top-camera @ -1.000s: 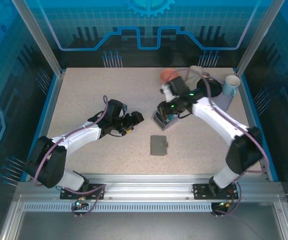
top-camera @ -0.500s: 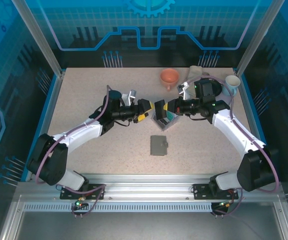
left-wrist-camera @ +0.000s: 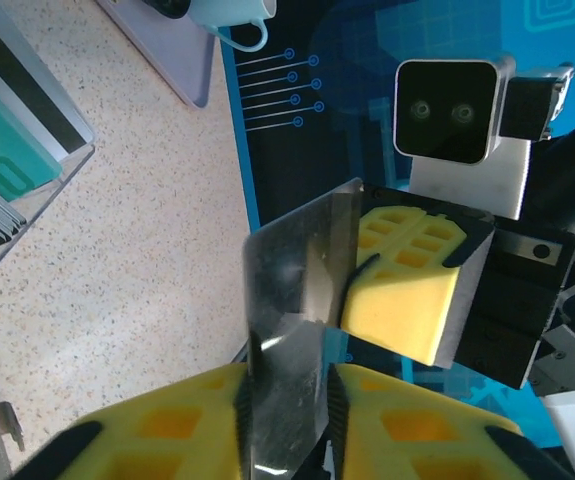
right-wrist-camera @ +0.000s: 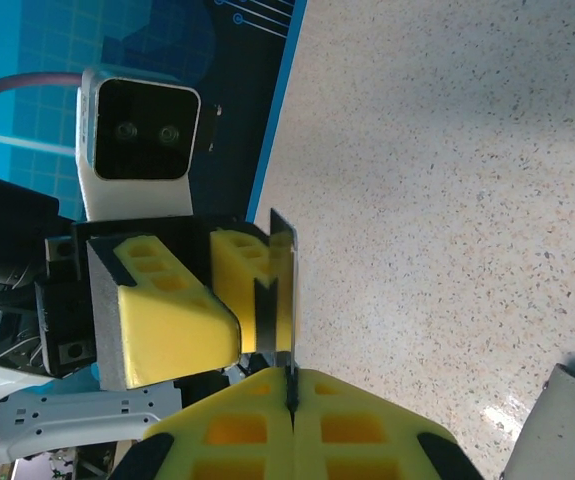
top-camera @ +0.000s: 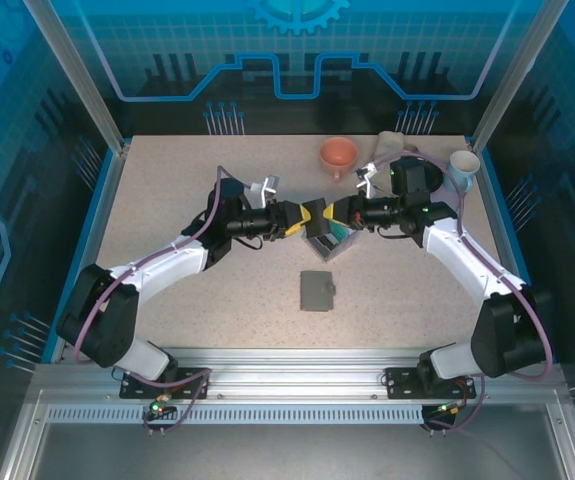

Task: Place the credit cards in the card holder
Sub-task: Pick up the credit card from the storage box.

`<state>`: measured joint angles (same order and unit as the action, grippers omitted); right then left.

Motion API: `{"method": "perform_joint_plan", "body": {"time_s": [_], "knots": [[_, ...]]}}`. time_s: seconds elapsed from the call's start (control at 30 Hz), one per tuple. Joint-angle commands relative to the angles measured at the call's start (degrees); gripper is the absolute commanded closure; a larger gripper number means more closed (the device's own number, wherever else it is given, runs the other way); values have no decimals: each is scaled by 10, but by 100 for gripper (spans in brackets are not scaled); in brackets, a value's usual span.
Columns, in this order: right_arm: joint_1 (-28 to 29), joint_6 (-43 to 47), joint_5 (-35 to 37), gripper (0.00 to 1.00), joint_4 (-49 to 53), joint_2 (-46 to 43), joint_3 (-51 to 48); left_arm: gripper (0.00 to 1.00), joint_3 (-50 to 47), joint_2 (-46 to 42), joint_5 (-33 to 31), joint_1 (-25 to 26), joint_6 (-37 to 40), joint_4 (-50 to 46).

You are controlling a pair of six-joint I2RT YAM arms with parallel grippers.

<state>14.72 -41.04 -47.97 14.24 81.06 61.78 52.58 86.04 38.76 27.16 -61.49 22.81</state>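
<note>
A dark, shiny credit card [top-camera: 320,212] hangs in the air between my two grippers, just above the clear card holder [top-camera: 327,243]. My right gripper [top-camera: 335,213] is shut on one edge of it, and the card [right-wrist-camera: 285,270] runs edge-on out of the pinched yellow pads [right-wrist-camera: 292,385]. My left gripper [top-camera: 307,216] comes from the other side. Its yellow pads [left-wrist-camera: 287,400] are closing on both sides of the card [left-wrist-camera: 297,300]. The holder [left-wrist-camera: 57,170] has a teal card [left-wrist-camera: 2,150] and dark cards standing in it.
A flat grey case with a clip [top-camera: 317,290] lies in front of the holder. At the back stand an orange funnel-like bowl [top-camera: 338,153] and a light blue mug [top-camera: 461,170]. Open tabletop lies to the left and along the near edge.
The right gripper rose from the holder with the card. The left gripper moved right to meet it and is closing onto the card.
</note>
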Motion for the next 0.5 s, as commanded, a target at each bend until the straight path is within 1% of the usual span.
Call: {"method": "perform_joint_plan", "body": {"time_s": [0.0, 0.07, 0.23, 0.4, 0.47], "knots": [[-6, -8, -24, 95, -14, 14, -6, 83, 16, -26, 5, 1, 10, 9], [-6, -12, -34, 94, -27, 16, -9, 88, 15, -30, 3, 1, 14, 3], [-6, -9, -63, 82, -42, 20, -7, 95, 14, -34, 7, 0, 19, -1], [-10, -1, -86, 82, -40, 30, -1, 97, 19, -33, 18, 1, 24, -6], [-11, -4, -92, 80, -49, 30, -2, 97, 20, -32, 22, 1, 25, -5]]}}
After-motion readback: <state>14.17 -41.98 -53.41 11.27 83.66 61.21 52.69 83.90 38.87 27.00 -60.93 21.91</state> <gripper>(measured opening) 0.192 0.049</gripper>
